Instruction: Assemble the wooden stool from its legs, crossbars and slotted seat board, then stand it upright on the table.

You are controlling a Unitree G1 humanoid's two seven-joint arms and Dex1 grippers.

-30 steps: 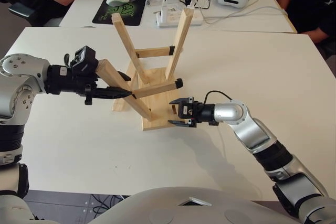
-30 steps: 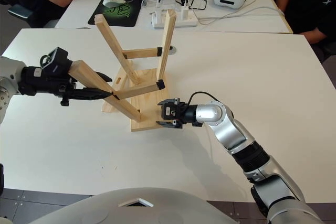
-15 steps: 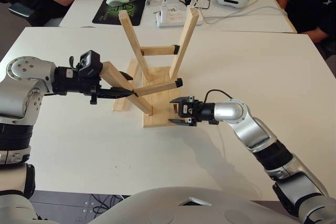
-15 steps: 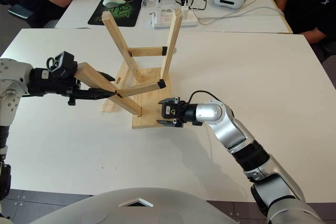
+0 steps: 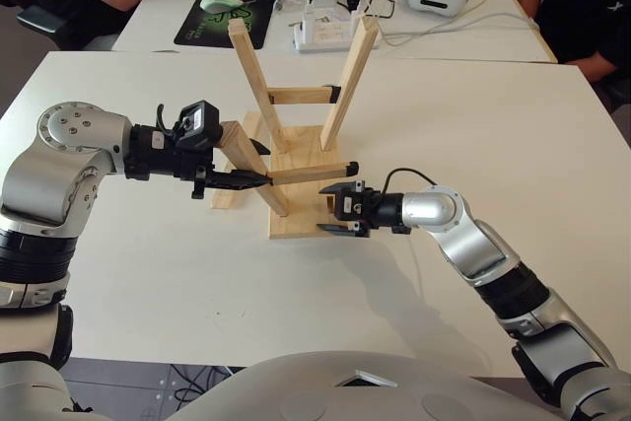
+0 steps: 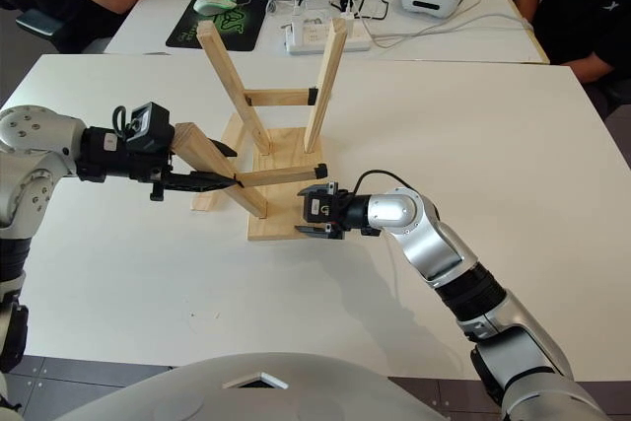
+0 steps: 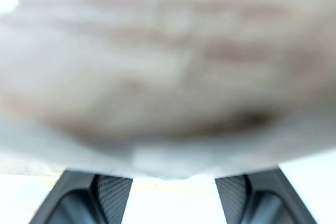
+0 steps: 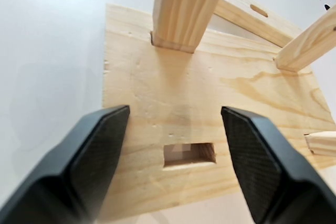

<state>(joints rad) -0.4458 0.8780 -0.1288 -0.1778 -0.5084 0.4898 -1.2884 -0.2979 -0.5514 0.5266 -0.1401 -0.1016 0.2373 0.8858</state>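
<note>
The white table point(image 5: 414, 332) fills my head view, and the seat board point(image 5: 294, 226) lies flat near its middle, underside up. Two upright legs point(image 5: 256, 86) stand in the board's 12 o'clock end, leaning apart toward their tops, with a crossbar point(image 5: 301, 96) joining them partway up. My left gripper point(image 5: 250, 163) sits at about 9 o'clock from the board and pinches a tilted leg point(image 5: 268, 194), one finger above it and one below. That leg slopes down so that its lower end meets the board near the 7 o'clock corner. A second crossbar point(image 5: 311, 173) runs from it toward 3 o'clock, its black-capped end hanging free just above my right gripper point(image 5: 331, 210). The right gripper is at the board's 4 o'clock edge, fingers spread wide and holding nothing. In the right wrist view they straddle an empty slot point(image 8: 189, 153). A loose slotted rail point(image 5: 225, 194) lies flat along the board's 9 o'clock side.
</note>
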